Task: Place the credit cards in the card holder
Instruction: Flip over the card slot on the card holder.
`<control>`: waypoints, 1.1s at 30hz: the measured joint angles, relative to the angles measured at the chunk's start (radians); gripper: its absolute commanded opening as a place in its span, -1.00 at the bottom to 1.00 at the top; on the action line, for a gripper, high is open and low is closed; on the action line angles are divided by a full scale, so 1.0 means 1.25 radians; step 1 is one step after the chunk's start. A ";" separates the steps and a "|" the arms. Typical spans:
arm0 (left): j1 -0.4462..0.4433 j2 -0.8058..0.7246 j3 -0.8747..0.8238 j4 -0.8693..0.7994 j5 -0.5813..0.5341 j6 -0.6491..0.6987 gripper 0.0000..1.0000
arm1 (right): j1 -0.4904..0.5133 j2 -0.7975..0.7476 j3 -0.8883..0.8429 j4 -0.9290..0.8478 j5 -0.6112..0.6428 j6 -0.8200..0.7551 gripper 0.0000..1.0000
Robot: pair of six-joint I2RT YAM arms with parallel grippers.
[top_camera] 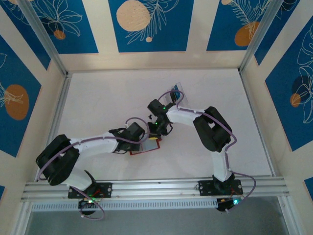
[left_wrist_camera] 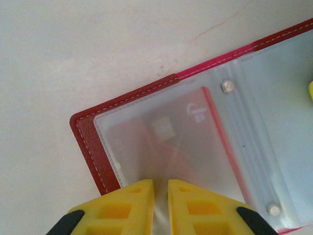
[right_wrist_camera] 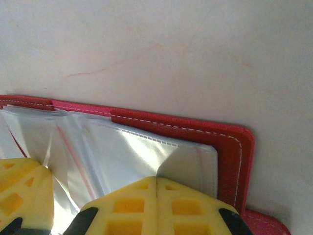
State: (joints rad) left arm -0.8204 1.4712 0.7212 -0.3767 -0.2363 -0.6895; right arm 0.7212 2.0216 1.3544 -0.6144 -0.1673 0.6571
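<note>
The red card holder (top_camera: 145, 148) lies open on the white table between both grippers, its clear sleeves facing up. In the left wrist view a red card (left_wrist_camera: 195, 142) sits flat inside one sleeve, beside the holder's stitched red border (left_wrist_camera: 88, 142). My left gripper (left_wrist_camera: 161, 188) is slightly open over the clear sleeve at that page's near edge. My right gripper (right_wrist_camera: 156, 183) is shut tight on a tented sleeve by the holder's other corner (right_wrist_camera: 230, 142). From above, the left gripper (top_camera: 145, 138) and right gripper (top_camera: 159, 133) almost touch. A blue card (top_camera: 175, 91) lies further back.
The left gripper's yellow finger (right_wrist_camera: 19, 196) shows close beside the right one. Metal rails (top_camera: 146, 186) run along the near edge, and patterned walls (top_camera: 146, 24) enclose the table on three sides. Open white tabletop (top_camera: 98, 98) lies left and right of the arms.
</note>
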 measured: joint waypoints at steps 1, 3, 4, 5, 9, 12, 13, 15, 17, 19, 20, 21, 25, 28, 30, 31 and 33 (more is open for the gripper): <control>0.000 0.000 -0.001 0.002 0.000 0.000 -0.68 | 0.000 0.000 0.000 0.000 0.000 -0.002 -1.00; 0.000 0.000 -0.001 0.003 0.000 0.000 -0.69 | -0.002 0.000 0.000 0.000 -0.001 -0.010 -1.00; 0.000 0.000 -0.001 0.003 0.000 0.000 -0.69 | -0.002 -0.002 0.001 -0.001 0.000 -0.015 -0.99; 0.000 0.000 -0.001 0.003 0.000 0.000 -0.69 | -0.005 -0.003 0.001 -0.002 0.004 -0.020 -0.97; 0.000 0.000 -0.006 0.012 0.000 0.000 -0.69 | -0.040 -0.027 0.027 -0.030 0.042 -0.043 -0.71; -0.001 0.000 -0.009 0.024 -0.001 0.000 -0.69 | -0.088 -0.047 0.102 -0.066 0.094 -0.074 -0.53; -0.001 0.000 -0.011 0.027 -0.001 0.000 -0.70 | -0.105 -0.049 0.137 -0.078 0.115 -0.084 -0.49; -0.002 0.003 -0.011 0.036 -0.001 0.000 -0.70 | -0.138 -0.049 0.219 -0.100 0.172 -0.112 -0.44; -0.004 0.004 -0.012 0.044 -0.001 0.000 -0.70 | -0.169 -0.043 0.300 -0.129 0.220 -0.136 -0.43; -0.007 0.007 -0.013 0.051 -0.001 0.000 -0.70 | -0.198 -0.023 0.382 -0.152 0.265 -0.160 -0.42; -0.008 0.009 -0.013 0.056 -0.001 0.000 -0.70 | -0.214 -0.006 0.428 -0.164 0.288 -0.172 -0.42; -0.009 0.010 -0.014 0.060 -0.001 0.000 -0.70 | -0.228 0.011 0.464 -0.172 0.306 -0.183 -0.42; -0.014 0.015 -0.016 0.077 -0.004 0.000 -0.71 | -0.274 0.077 0.542 -0.194 0.349 -0.217 -0.39; -0.016 0.020 -0.016 0.087 -0.004 0.000 -0.71 | -0.299 0.133 0.583 -0.213 0.360 -0.239 -0.37; -0.018 0.020 -0.017 0.090 -0.005 0.000 -0.71 | -0.306 0.168 0.604 -0.220 0.361 -0.255 -0.37; -0.018 0.020 -0.017 0.090 -0.006 -0.001 -0.71 | -0.307 0.182 0.612 -0.223 0.362 -0.261 -0.37; -0.020 0.020 -0.019 0.093 -0.007 -0.001 -0.72 | -0.306 0.204 0.631 -0.234 0.363 -0.273 -0.37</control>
State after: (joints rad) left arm -0.8452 1.4960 0.6979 -0.2607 -0.2455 -0.6907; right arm 0.3382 2.2761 2.1437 -0.9066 0.2859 0.3157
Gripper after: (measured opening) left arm 0.144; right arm 0.312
